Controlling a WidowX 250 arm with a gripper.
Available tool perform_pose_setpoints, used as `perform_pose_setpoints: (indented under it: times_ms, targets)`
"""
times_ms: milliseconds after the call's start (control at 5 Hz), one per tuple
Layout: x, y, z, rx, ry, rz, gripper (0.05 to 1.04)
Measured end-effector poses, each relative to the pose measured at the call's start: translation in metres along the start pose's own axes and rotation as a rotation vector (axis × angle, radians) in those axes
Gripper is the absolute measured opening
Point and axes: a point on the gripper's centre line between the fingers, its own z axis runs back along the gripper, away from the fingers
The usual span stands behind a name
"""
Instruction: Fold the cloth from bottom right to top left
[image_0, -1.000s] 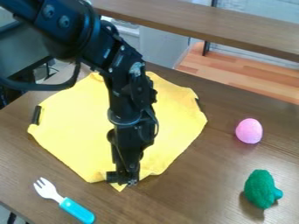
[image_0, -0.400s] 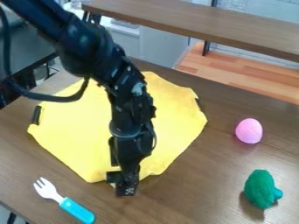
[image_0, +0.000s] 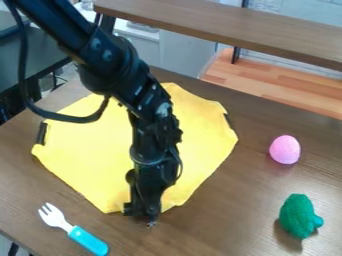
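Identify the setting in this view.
Likely a robotics lab or workshop: a robot arm's gripper over a brown wooden table, with a yellow cloth and a toy-like fork laid out.

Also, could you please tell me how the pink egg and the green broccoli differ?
The egg is pink, while the broccoli is green. The egg is smooth and oval; the broccoli is bumpy, with a small stub at one side. Both rest on the table, right of the cloth.
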Motion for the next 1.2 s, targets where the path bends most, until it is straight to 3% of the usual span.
perform_pose_setpoints:
  times_ms: [200, 400, 600, 800, 1200]
  targets:
    - [0.003, -0.010, 0.009, -0.058, -0.033, -0.025, 0.162]
    - [0.006, -0.026, 0.024, -0.131, -0.076, -0.048, 0.068]
    - [0.008, -0.029, 0.040, -0.124, -0.103, -0.061, 0.056]
    - [0.006, 0.004, 0.052, -0.118, -0.107, 0.004, 0.056]
    - [0.009, 0.080, 0.061, -0.093, -0.061, 0.115, 0.056]
